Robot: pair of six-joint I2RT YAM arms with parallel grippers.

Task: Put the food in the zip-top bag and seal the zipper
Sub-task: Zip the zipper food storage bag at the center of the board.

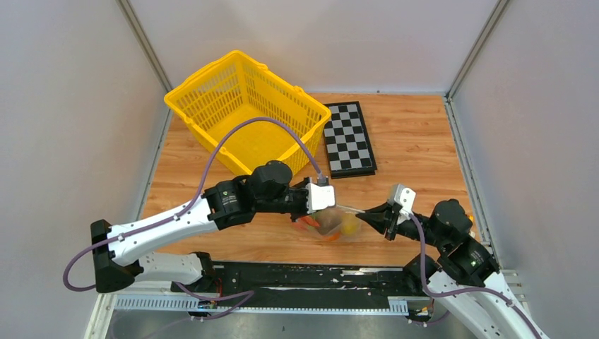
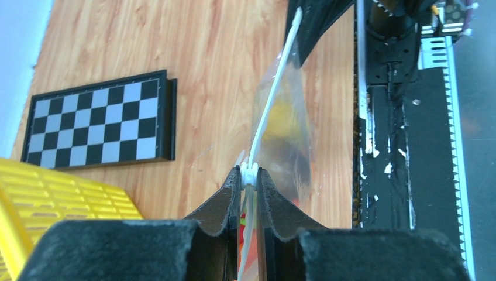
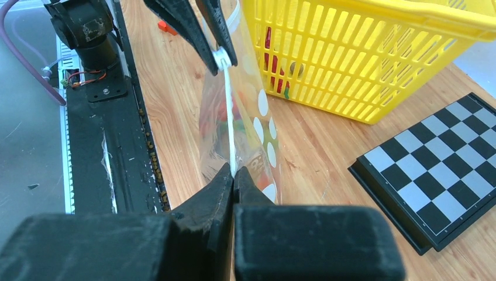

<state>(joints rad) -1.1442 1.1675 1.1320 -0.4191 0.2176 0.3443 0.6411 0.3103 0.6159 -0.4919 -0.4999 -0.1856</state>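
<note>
Clear dotted zip-top bag (image 1: 337, 226) mouth up, zipper (image 3: 229, 117) stretched left-to-right, left hand (image 2: 250, 175) and right hand (image 3: 233, 175) pinching its ends

Lab cell: grey partitions (image 1: 60, 106), wooden table (image 1: 417, 141)

My white-and-black left arm (image 1: 169, 224) stretches rightward with its elbow bent. Its black two-finger left gripper (image 1: 337, 207) points toward my other hand, jaws drawn in narrow and pinching the thin pale zipper strip (image 2: 274, 88). My right arm (image 1: 452, 224) folds in from the right. Its black right gripper (image 1: 364, 211) points left, jaws pressed fully together on the strip's opposite end.
</note>
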